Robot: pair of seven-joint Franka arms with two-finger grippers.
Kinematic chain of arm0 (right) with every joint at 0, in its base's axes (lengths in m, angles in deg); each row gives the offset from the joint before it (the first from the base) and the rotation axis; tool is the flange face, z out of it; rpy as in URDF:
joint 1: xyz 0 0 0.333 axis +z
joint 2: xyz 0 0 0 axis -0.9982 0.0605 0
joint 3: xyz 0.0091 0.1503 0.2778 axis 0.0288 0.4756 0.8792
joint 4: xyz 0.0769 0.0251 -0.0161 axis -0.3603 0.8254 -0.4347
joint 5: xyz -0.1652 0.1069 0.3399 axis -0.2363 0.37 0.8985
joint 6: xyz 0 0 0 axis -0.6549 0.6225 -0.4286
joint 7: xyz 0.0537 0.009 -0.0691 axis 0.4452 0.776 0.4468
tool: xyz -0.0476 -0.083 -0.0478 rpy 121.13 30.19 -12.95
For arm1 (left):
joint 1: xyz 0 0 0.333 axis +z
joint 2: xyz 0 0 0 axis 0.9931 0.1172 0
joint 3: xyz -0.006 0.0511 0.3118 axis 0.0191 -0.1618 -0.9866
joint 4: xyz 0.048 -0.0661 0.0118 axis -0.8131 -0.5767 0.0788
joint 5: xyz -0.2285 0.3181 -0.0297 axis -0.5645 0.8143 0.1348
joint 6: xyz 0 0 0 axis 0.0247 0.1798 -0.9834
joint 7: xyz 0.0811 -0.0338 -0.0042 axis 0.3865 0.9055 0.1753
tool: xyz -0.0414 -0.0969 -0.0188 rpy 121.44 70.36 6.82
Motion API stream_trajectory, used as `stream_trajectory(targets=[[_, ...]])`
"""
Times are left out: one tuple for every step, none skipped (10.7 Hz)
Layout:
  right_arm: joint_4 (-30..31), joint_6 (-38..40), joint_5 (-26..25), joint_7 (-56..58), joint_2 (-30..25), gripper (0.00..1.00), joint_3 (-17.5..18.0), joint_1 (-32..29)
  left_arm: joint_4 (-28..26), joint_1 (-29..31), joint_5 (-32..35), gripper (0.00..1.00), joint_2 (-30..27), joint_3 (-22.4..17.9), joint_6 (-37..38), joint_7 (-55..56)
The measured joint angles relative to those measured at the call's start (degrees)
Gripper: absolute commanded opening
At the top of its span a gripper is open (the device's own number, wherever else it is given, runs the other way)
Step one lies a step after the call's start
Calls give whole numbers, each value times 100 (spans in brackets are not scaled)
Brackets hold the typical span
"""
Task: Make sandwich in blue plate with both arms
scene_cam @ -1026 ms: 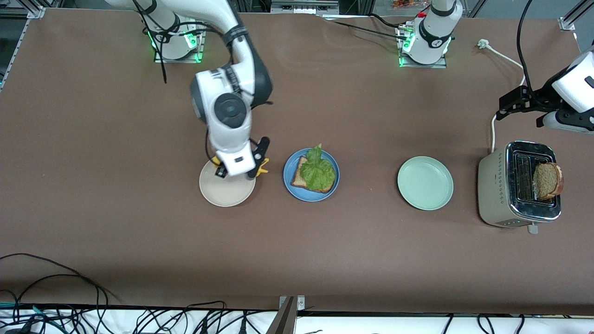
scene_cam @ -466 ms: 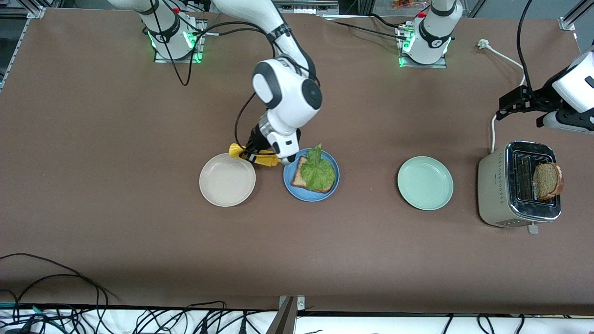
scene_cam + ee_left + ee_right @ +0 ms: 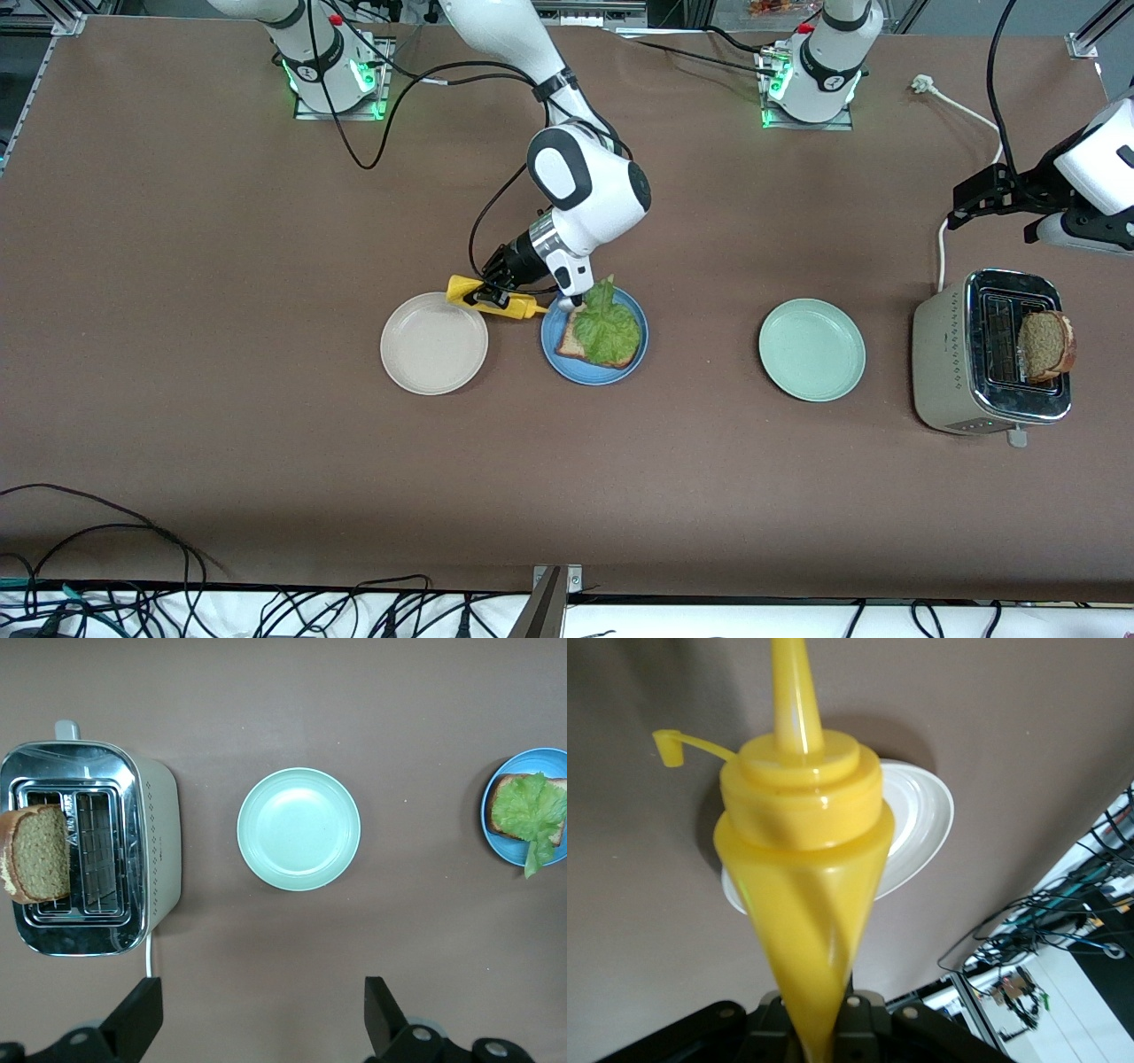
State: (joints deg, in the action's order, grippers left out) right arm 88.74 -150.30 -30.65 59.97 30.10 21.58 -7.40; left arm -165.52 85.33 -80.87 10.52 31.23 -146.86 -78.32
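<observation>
Holding a yellow squeeze bottle [image 3: 492,299] on its side, my right gripper [image 3: 498,285] is clamped around its body, hanging between the beige plate [image 3: 433,344] and the blue plate [image 3: 594,335]. I judge it is tipped so sauce can go onto the sandwich. That sandwich is half built on the blue plate: one bread slice [image 3: 571,341] with a lettuce leaf [image 3: 607,326] on top. The second slice [image 3: 1045,346] stands in the toaster [image 3: 952,368] at the left arm's end of the table. My left gripper [image 3: 263,1010] waits above the table beside that toaster, fingers apart and empty. The pale green plate [image 3: 811,349] lies between. I can read no labels or writing.
</observation>
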Motion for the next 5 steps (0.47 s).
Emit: stream_trajectory(targets=[[-27,12,-67,-28,68,0,-3,1,0,0,0,100,0,0,0,0],[-32,19,-117,-73,128,0,-4,2,0,0,0,100,0,0,0,0],[-40,19,-163,-110,187,0,-4,4,0,0,0,100,0,0,0,0],[-53,19,-209,-129,238,0,-2,12,0,0,0,100,0,0,0,0],[-70,19,-225,-134,265,0,-2,21,0,0,0,100,0,0,0,0]])
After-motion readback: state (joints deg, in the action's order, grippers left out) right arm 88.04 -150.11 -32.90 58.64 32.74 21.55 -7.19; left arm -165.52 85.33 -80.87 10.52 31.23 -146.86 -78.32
